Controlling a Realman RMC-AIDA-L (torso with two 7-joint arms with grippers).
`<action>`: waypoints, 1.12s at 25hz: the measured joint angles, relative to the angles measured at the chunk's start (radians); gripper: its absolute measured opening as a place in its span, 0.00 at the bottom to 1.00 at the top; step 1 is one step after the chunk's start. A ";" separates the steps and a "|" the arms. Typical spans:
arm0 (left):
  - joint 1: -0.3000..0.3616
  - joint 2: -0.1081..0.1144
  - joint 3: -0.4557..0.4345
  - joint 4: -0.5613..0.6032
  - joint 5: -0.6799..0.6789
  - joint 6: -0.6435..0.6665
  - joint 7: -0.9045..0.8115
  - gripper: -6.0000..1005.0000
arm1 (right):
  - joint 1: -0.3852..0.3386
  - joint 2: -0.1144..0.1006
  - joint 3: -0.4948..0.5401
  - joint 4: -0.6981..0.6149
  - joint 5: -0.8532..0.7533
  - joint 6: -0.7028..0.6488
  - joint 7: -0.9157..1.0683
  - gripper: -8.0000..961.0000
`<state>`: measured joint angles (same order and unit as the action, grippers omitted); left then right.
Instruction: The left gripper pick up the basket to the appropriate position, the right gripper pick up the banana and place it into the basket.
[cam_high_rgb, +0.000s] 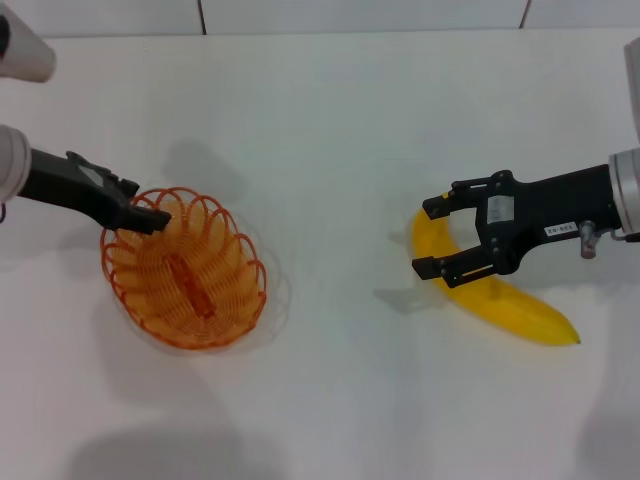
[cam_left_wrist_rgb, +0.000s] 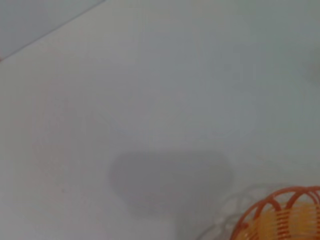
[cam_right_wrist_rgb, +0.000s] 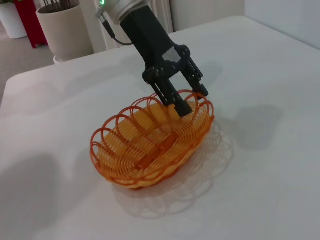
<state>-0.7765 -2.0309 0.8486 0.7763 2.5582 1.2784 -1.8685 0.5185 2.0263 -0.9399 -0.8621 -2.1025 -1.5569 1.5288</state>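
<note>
The orange wire basket (cam_high_rgb: 185, 272) is at the left of the white table, and its rim also shows in the left wrist view (cam_left_wrist_rgb: 280, 212). My left gripper (cam_high_rgb: 152, 216) is open around the basket's far left rim. In the right wrist view the left gripper (cam_right_wrist_rgb: 190, 99) has one finger inside the rim and one outside, and the basket (cam_right_wrist_rgb: 150, 145) looks slightly tilted above its shadow. The yellow banana (cam_high_rgb: 505, 298) lies on the table at the right. My right gripper (cam_high_rgb: 430, 237) is open, with its fingers well above the banana's upper end.
The white table (cam_high_rgb: 330, 130) runs back to a tiled wall edge at the far side. Beyond the table, the right wrist view shows a beige planter (cam_right_wrist_rgb: 62, 30) and a red object (cam_right_wrist_rgb: 32, 17).
</note>
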 joint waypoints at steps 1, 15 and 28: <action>-0.003 0.000 0.000 -0.009 0.000 -0.007 0.001 0.66 | 0.000 0.000 0.000 0.000 0.000 0.000 0.000 0.92; -0.022 0.000 0.017 -0.078 0.002 -0.076 0.010 0.57 | 0.014 0.000 -0.013 0.016 -0.013 0.014 0.001 0.92; -0.020 -0.001 0.024 -0.080 -0.009 -0.081 0.035 0.44 | 0.014 0.002 -0.030 0.015 -0.013 0.023 0.006 0.92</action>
<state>-0.7963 -2.0322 0.8729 0.6964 2.5487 1.1976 -1.8333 0.5325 2.0278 -0.9694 -0.8467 -2.1154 -1.5339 1.5350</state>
